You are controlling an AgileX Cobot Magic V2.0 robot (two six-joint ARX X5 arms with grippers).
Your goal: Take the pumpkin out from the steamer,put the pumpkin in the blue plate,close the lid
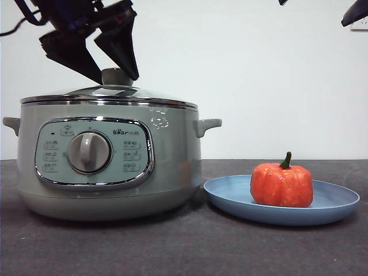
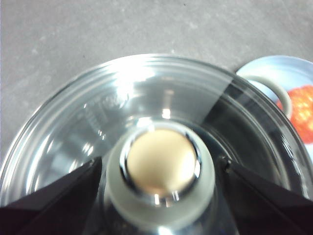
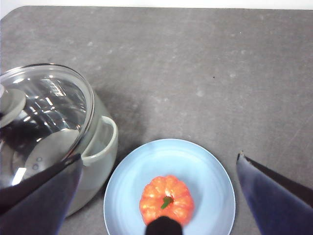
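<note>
The steamer [image 1: 172, 149] stands at the left with the glass lid [image 1: 144, 95] sitting closed on it. My left gripper [image 1: 117, 79] hangs just over the lid's knob [image 1: 117, 73], open, with one jaw on each side of it. In the left wrist view the knob [image 2: 161, 169] lies between the two spread jaws of the left gripper [image 2: 159, 161]. The pumpkin [image 1: 282, 184] sits upright in the blue plate [image 1: 336, 201] to the right of the steamer. My right gripper [image 3: 159, 156] is open and empty, high above the pumpkin [image 3: 166, 198] and plate [image 3: 195, 161].
The steamer's right side handle [image 1: 207, 125] juts toward the plate; the plate's rim lies close to the pot's base. The right arm shows only as a black tip [image 1: 355, 12] at the top right corner. The dark table [image 1: 184, 247] stretches in front.
</note>
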